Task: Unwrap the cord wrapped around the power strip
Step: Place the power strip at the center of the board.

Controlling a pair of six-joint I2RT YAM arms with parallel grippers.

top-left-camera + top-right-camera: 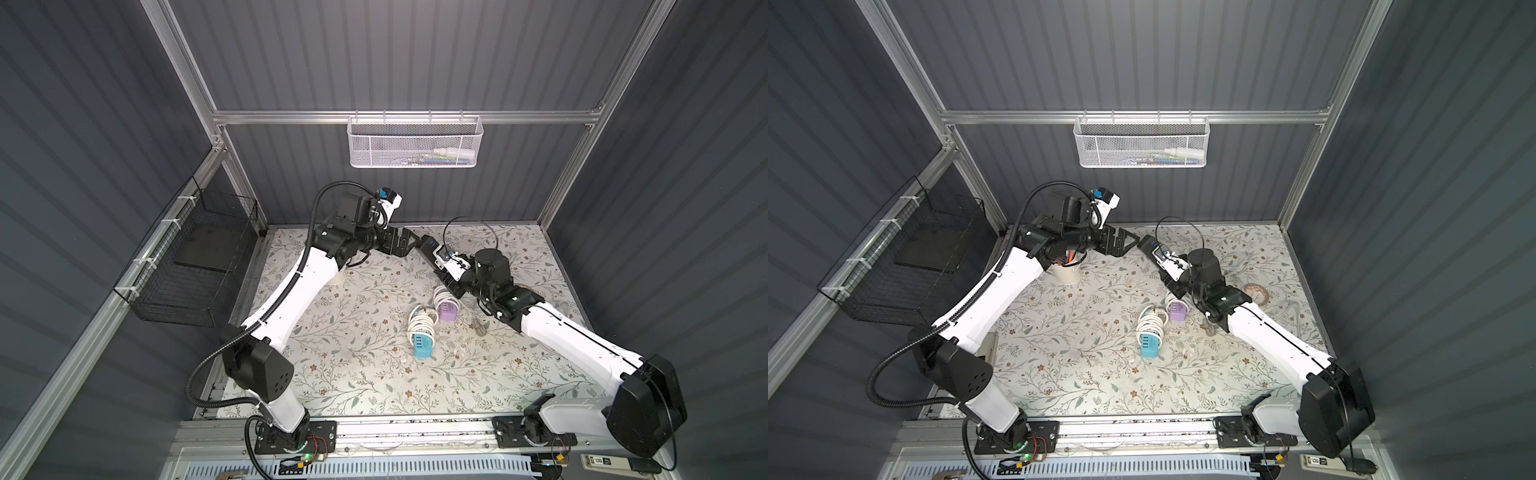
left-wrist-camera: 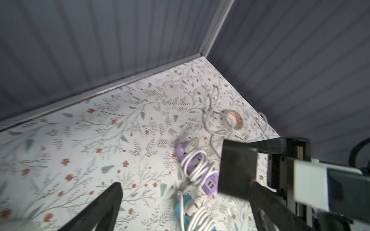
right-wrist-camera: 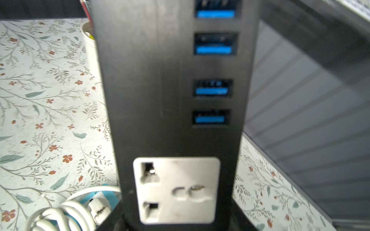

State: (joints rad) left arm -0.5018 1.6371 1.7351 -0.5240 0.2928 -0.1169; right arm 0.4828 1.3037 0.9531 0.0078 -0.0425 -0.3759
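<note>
So the black power strip (image 1: 428, 243) is up off the table (image 1: 353, 365), far-middle of the scene, with the right fingers (image 1: 449, 286) clamped on its socket end. Its long axis runs from there toward the far left, so the free USB end points at the left fingers (image 2: 109, 202). Those are spread wide just left of it and are the farther pair. Can't spot any cord wraps on the visible face.

- Left arm (image 1: 299, 286) and right arm (image 1: 573, 332): glossy white shells, bulky black joints (rounded housings).
- Ribbed black hose (image 1: 312, 220) loops along the left arm.
- Black base plates (image 1: 328, 432), red wires (image 1: 318, 444).
- Left gripper (image 1: 409, 243): black, angular.
</note>
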